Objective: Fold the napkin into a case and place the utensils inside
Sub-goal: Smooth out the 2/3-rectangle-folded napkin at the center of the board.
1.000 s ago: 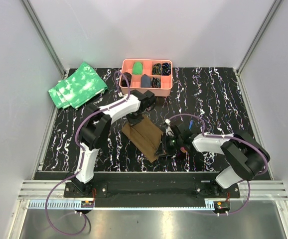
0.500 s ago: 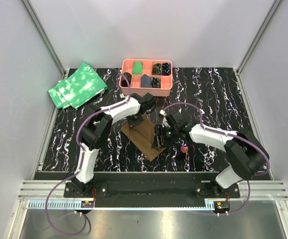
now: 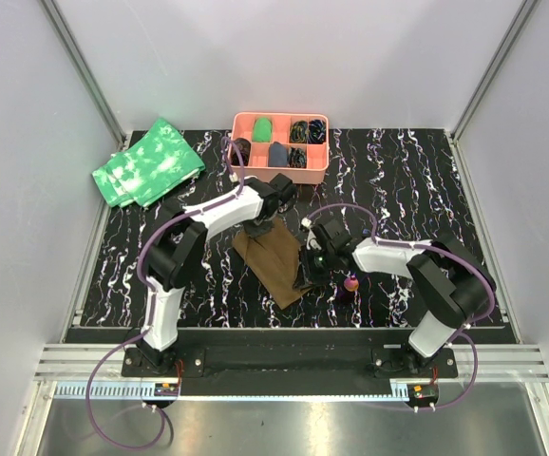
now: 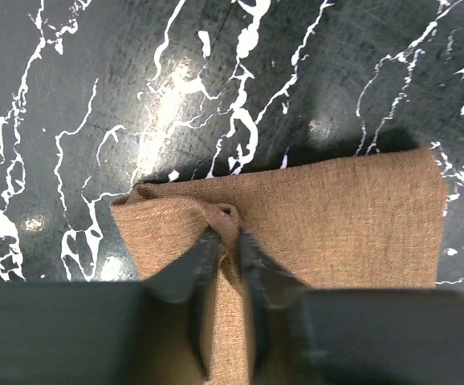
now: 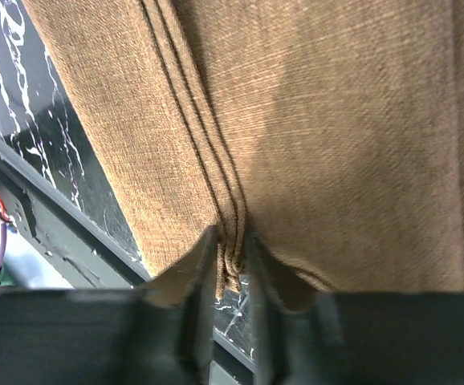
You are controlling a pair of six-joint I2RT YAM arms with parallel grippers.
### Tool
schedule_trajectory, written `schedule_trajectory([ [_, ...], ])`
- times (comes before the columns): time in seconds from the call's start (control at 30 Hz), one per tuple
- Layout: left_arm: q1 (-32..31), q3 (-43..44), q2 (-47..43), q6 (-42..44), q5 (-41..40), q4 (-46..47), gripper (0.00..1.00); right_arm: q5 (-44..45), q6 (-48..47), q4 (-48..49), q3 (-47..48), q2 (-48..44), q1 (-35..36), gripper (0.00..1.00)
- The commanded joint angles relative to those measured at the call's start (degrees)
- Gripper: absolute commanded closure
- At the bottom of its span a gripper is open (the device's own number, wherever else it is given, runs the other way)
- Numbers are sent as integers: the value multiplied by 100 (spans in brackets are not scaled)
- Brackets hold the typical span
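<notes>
napkin: plain brown folded cloth napkin (image 3: 273, 258) flat on black white-veined bench (image 3: 417, 190), near middle | left fingers (image 4: 204, 255): pinching puckered ridge at its far edge | right fingers (image 5: 204, 273): pinching its layered near-right edge

Black white-veined tabletop (image 3: 426, 190) between plain pale grey walls (image 3: 284, 57)

From above, the left arm (image 3: 219, 211) covers the far end of the case (image 3: 273, 261), so we cannot see it. Of the utensils (image 3: 350, 283) we can make out only a pink-red end by the right arm (image 3: 388, 255). The things in the pink tray (image 3: 308, 173) are too small to name. Up close, the case runs past the picture's edges.
</notes>
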Motion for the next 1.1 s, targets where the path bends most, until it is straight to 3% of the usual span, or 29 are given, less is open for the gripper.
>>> schedule_trajectory([
  [0.0,-24,-61,-470,182,-170,277,70,-216,189,336,-299,-120,0,81],
  [0.17,-24,-219,-987,489,120,558,36,-198,366,556,-528,-243,0,85],
  [0.37,-24,-614,-1770,928,480,963,30,-190,471,592,-607,-392,0,87],
  [0.47,29,-904,-1929,1140,839,1139,39,-172,576,653,-695,-568,9,87],
  [0.5,90,-966,-1947,1183,946,1200,59,-172,611,653,-730,-646,0,87],
  [0.53,108,-1123,-1947,1201,1016,1253,68,-172,621,670,-748,-682,0,87],
  [0.6,187,-1317,-1947,1280,1227,1567,84,-146,629,688,-757,-717,0,87],
  [0.7,371,-1476,-1790,1333,1632,1780,97,-146,603,697,-722,-630,0,87],
  [1.07,503,-1318,-1227,1325,1764,1956,100,-128,603,662,-678,-630,8,87],
])
